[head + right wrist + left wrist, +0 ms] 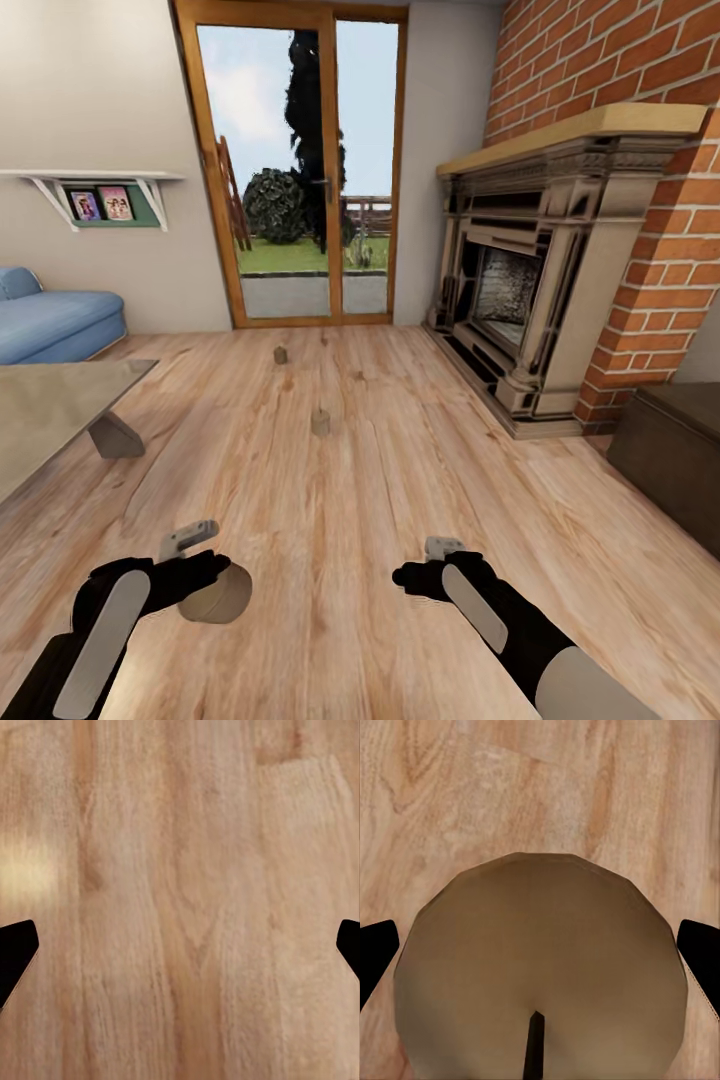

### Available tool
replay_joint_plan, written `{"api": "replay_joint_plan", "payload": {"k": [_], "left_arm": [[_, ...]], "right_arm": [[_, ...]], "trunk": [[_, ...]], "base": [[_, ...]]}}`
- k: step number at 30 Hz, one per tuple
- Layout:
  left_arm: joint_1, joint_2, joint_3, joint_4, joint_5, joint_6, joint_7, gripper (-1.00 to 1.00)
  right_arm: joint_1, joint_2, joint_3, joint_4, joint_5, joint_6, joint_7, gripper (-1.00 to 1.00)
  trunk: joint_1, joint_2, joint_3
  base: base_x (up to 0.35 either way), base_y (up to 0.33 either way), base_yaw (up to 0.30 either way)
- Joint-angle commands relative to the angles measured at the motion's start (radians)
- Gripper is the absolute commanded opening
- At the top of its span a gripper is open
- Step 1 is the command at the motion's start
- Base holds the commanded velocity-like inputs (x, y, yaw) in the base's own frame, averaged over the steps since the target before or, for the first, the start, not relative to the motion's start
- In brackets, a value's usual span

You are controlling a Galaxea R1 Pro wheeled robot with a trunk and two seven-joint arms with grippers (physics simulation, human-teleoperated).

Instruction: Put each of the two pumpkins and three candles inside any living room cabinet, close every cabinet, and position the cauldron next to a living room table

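A squat beige candle (540, 967) with a dark wick is held above the wood floor between the fingers of my left gripper (205, 582), which is closed on it; the fingertips (376, 952) sit just at its sides. The same candle (222, 598) shows at the lower left of the head view. Two more candles stand farther out on the floor, one mid-room (320, 422) and one near the glass door (281, 354). My right gripper (415, 578) hangs open over bare floor. The grey-topped table (60, 410) is at the left, and the dark-brown cabinet (670, 450) at the right edge.
A brick fireplace (530, 290) with a stone hearth runs along the right wall. A blue sofa (55, 320) sits behind the table at the far left. The glass patio door (300, 170) closes the far wall. Open wood floor lies between.
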Motion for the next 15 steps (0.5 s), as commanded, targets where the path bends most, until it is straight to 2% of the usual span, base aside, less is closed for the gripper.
{"api": "replay_joint_plan", "payload": {"k": [1,7,12,15], "left_arm": [[0.000,0.000,0.001,-0.002,0.012,0.002,0.009,-1.00],[0.001,0.000,0.001,-0.002,0.014,0.002,0.009,-1.00],[0.001,-0.001,0.000,-0.001,0.014,0.002,0.009,-1.00],[0.001,-0.001,0.000,-0.001,0.014,0.002,0.010,-1.00]], "right_arm": [[-0.001,-0.002,0.004,-0.002,-0.010,0.000,-0.010,1.00],[-0.001,-0.002,0.001,-0.002,-0.010,0.000,-0.008,1.00],[-0.001,-0.001,0.003,-0.002,-0.010,0.000,-0.009,1.00],[-0.001,0.000,0.003,-0.001,-0.010,0.000,-0.009,1.00]], "trunk": [[0.000,0.000,-0.001],[0.000,0.000,-0.001],[0.000,0.000,-0.001],[0.000,0.000,-0.001]], "base": [[0.331,0.000,0.000],[0.331,0.056,0.029],[0.313,0.025,0.244],[0.140,0.004,0.284]]}}
